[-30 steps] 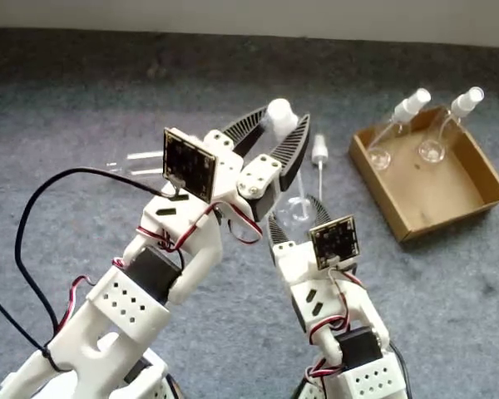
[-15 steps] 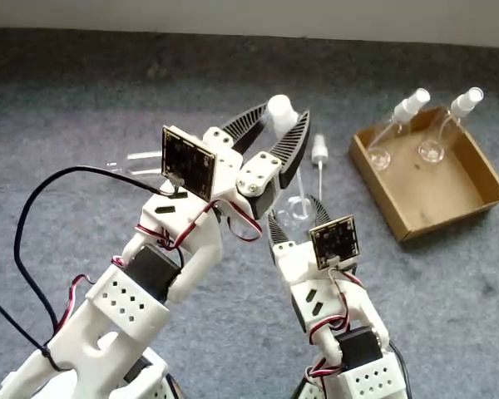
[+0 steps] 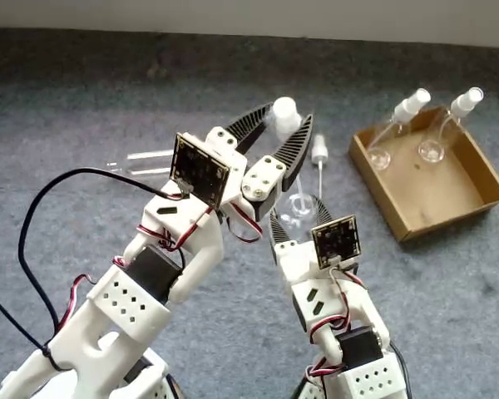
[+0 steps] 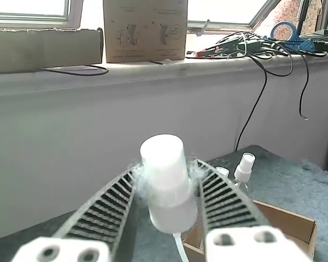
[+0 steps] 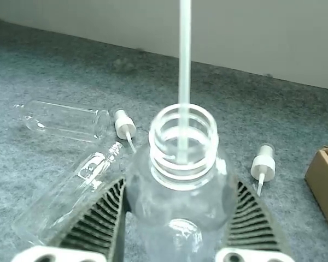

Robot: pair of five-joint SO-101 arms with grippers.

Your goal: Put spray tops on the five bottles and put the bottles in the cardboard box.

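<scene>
Left gripper [image 3: 286, 114] is closed on a white spray top [image 4: 165, 180], held in the upper middle of the high view above the clear bottle [image 5: 181, 158]. That bottle stands upright, clamped in the right gripper [image 5: 177, 190] just below it in the frame. The top's dip tube [image 5: 184, 65] runs straight down through the bottle's threaded neck. The cap itself sits well above the neck, so this third bottle is threaded but, by my reading, neither seated nor screwed down.

At the right of the high view the cardboard box [image 3: 449, 187] holds a first capped bottle [image 3: 395, 129] and a second capped bottle [image 3: 449, 125], both standing upright. That makes two of the five done.

Left to do: two empty bottles lie on their sides on the grey table, one farther off [image 5: 63, 120] and one nearer [image 5: 71, 191]. One loose spray top [image 5: 123, 123] lies by the farther bottle's base. Another loose top [image 5: 262, 166] lies between the grippers and the box. After the held bottle is capped and boxed, these two pairs remain.
</scene>
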